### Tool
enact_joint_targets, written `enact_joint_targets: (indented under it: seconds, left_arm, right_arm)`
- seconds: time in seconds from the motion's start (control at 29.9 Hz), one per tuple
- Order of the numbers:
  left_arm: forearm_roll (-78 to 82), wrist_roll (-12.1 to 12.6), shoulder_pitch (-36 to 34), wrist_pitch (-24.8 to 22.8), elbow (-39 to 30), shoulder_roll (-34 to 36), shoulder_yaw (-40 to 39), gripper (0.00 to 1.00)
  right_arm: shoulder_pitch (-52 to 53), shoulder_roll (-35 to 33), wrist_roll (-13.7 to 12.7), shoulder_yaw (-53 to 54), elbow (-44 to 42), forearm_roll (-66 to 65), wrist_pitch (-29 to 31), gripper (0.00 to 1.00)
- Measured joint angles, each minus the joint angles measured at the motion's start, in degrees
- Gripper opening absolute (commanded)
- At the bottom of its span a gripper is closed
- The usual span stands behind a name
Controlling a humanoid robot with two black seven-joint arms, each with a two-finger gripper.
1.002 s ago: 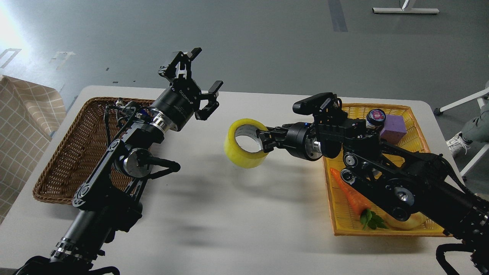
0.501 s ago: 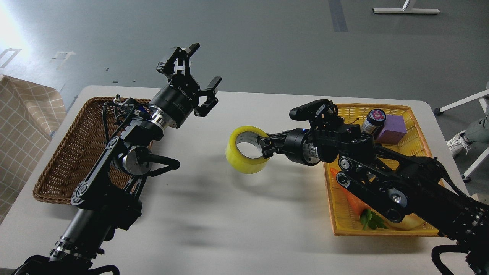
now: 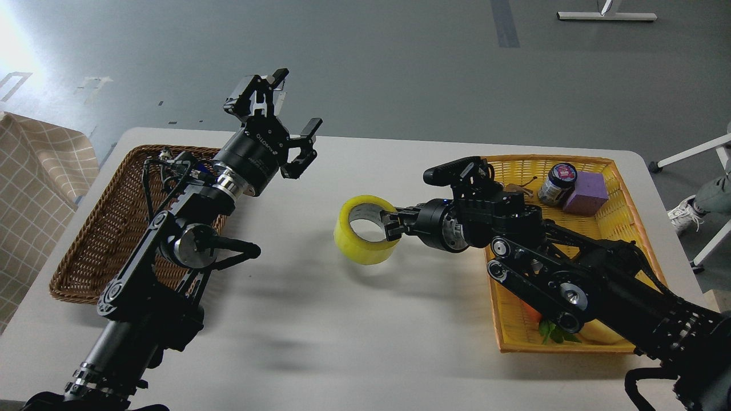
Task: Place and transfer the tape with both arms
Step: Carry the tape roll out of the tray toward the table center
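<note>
At the middle of the counter, the right gripper has its fingers clamped on the tape; far left, the left gripper fingers are spread apart.

The desk surface between the brown wicker basket and the yellow basket is bare except for the tape, held by the right pincer near the centre. The left pincer, fingers spread, stands raised above the wicker basket's far right corner, well apart from the tape. The right arm covers much of the yellow basket; a jar and purple block occupy its far corner.
</note>
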Motion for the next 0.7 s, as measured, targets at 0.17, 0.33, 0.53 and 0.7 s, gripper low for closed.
enact_joint_targets:
  seconds: [0.17, 0.33, 0.53, 0.7]
  left_arm:
    - [-0.05, 0.0, 0.13, -0.05, -0.26, 0.37, -0.06, 0.98]
    - [-0.13, -0.01, 0.15, -0.05, -0.26, 1.16, -0.09, 0.98]
    - [-0.14, -0.38, 0.15, -0.36, -0.34, 0.96, -0.09, 0.98]
    - [-0.14, -0.46, 0.14, -0.38, -0.35, 0.95, -0.09, 0.98]
  right_arm:
    - [-0.6, 1.06, -0.05, 0.0, -0.83, -0.06, 0.0, 0.22]
    - [-1.16, 1.81, -0.09, 0.0, -1.59, -0.13, 0.0, 0.24]
    - [-1.56, 1.86, -0.11, 0.0, -1.85, -0.14, 0.0, 0.35]
    - [-1.65, 1.71, -0.05, 0.14, -2.68, -0.08, 0.0, 0.45]
